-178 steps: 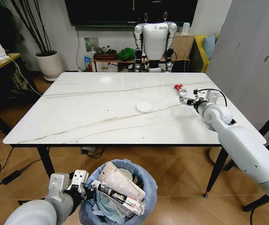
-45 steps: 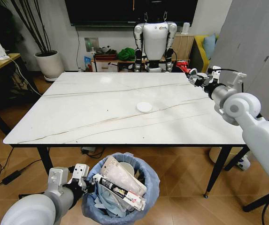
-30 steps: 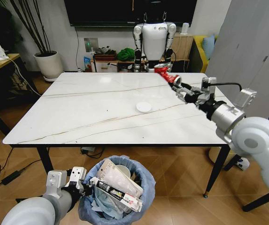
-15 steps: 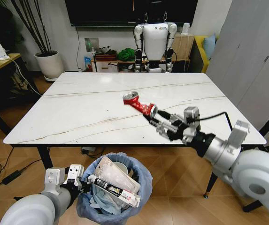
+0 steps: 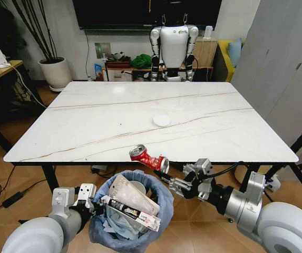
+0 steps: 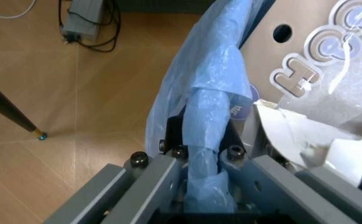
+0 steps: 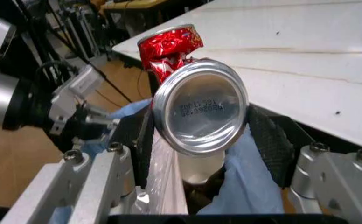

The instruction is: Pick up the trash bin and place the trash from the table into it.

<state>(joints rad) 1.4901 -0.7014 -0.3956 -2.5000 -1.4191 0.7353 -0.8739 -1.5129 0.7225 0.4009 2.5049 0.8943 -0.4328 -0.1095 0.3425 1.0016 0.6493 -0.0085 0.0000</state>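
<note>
Trash bin point(image 5: 135, 213): before bench point(image 5: 87, 126) near edge, packets inside | crushed can point(image 5: 148, 157): above bin rim, right side | round lid point(image 5: 162, 120): on bench centre | left pincer point(image 5: 90, 203): at bin's left rim

A crushed red can point(image 5: 149, 158) hangs tilted above the full, blue-lined trash bin point(image 5: 161, 196).

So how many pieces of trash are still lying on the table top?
1: a round white lid lies near the middle of the table. The crushed red can is held by the right gripper over the trash bin, off the table.
</note>
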